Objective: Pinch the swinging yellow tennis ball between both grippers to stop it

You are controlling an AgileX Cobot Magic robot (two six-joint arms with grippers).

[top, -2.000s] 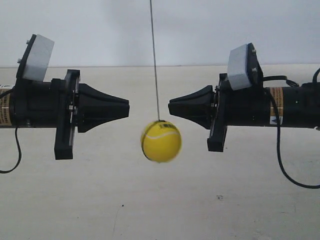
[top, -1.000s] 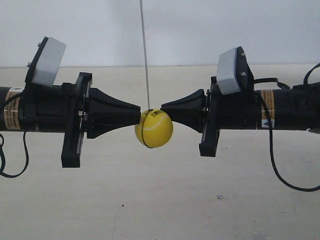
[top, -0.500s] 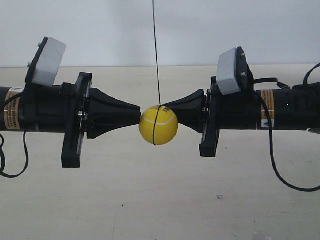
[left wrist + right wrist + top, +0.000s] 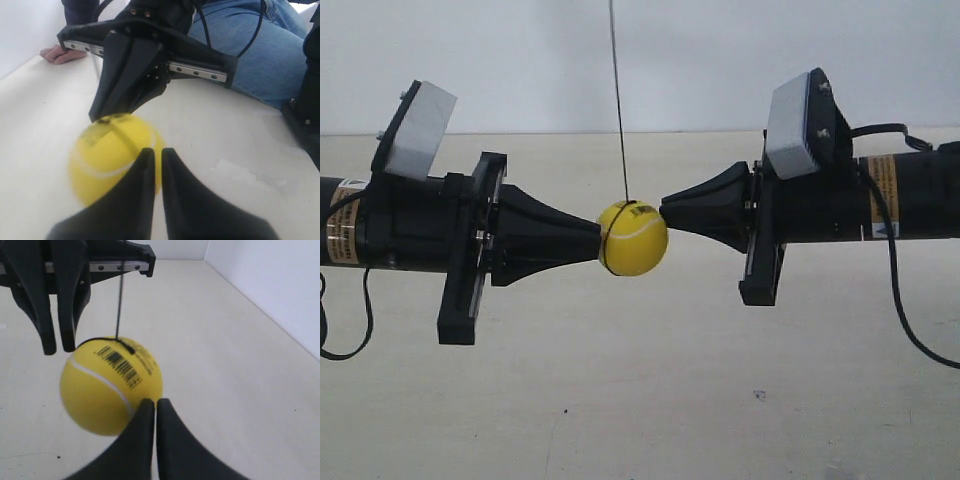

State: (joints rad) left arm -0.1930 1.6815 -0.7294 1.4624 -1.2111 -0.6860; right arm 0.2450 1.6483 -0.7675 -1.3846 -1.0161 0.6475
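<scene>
— Plain white wall (image 4: pixel 470 50) behind, cream tabletop (image 4: pixel 640 400) below. Where's the yellow tennis ball (image 4: pixel 633 238)?

— It hangs on its string (image 4: pixel 619 110) above that tabletop, caught between two black cones.

— Left of the ball?

— The gripper at the exterior view's left (image 4: pixel 594 238) touches the ball's side at about mid-height. Right of the ball, the gripper at the exterior view's right (image 4: pixel 666 211) meets its upper shoulder, so the two tips aren't level.

— And the jaws?

— The left gripper (image 4: pixel 157 150) has its jaws together with only a hairline slit, and they clasp nothing. The right gripper (image 4: pixel 151 401) is the same. The ball is pressed between two closed noses, not held inside either.

— How should the pinch be finished?

— The ball smears in the left wrist view, so I judge it isn't at rest yet. I'd lower the higher tip to the ball's centre line, straight opposite the other, then ease both inward evenly. An off-axis squeeze could pop the ball out downward.
</scene>
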